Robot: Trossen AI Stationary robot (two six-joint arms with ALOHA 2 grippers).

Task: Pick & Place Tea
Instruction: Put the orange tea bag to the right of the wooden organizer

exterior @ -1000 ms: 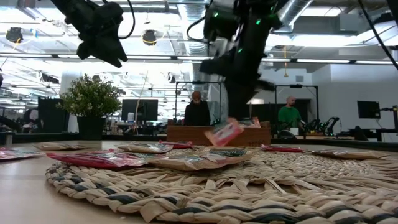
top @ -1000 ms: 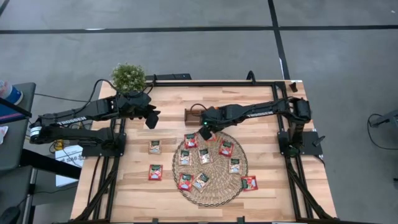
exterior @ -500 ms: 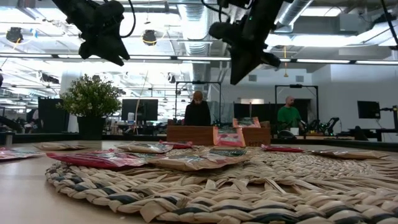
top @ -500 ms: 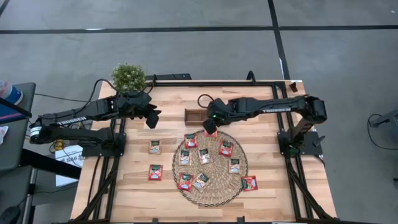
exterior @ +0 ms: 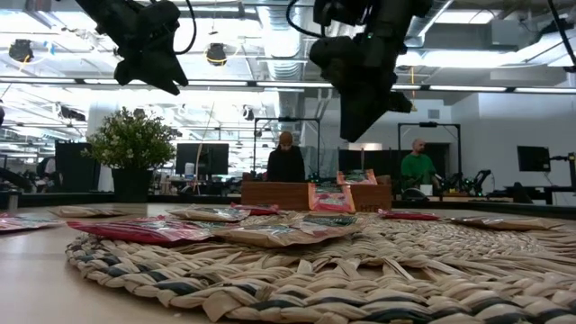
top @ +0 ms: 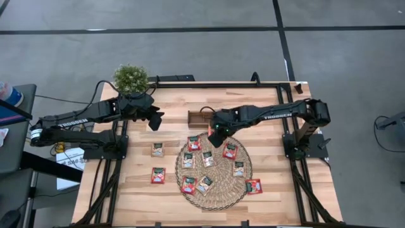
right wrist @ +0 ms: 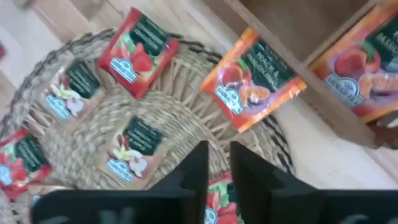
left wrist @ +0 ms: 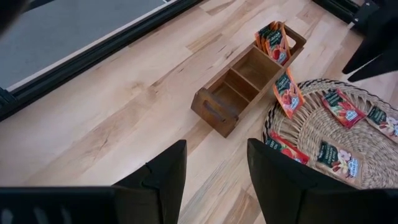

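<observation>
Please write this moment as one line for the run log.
right claw open, empty, over mat edge | orange tea bag leaning outside tray wall | left claw open, waiting near plant

A robotics lab in an open-plan office hall: a wooden bench point(top: 171, 101) on a black frame stands on a smooth grey floor; beyond it, exposed ceiling ducts point(exterior: 279, 36), strip lights, monitors point(exterior: 200, 157) and two people point(exterior: 286, 162) at desks.

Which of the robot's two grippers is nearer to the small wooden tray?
Right. The right gripper hangs beside the wooden tray, over the wicker mat's edge nearest it. The left gripper hovers farther off, over bare table on the tray's other side.
</observation>
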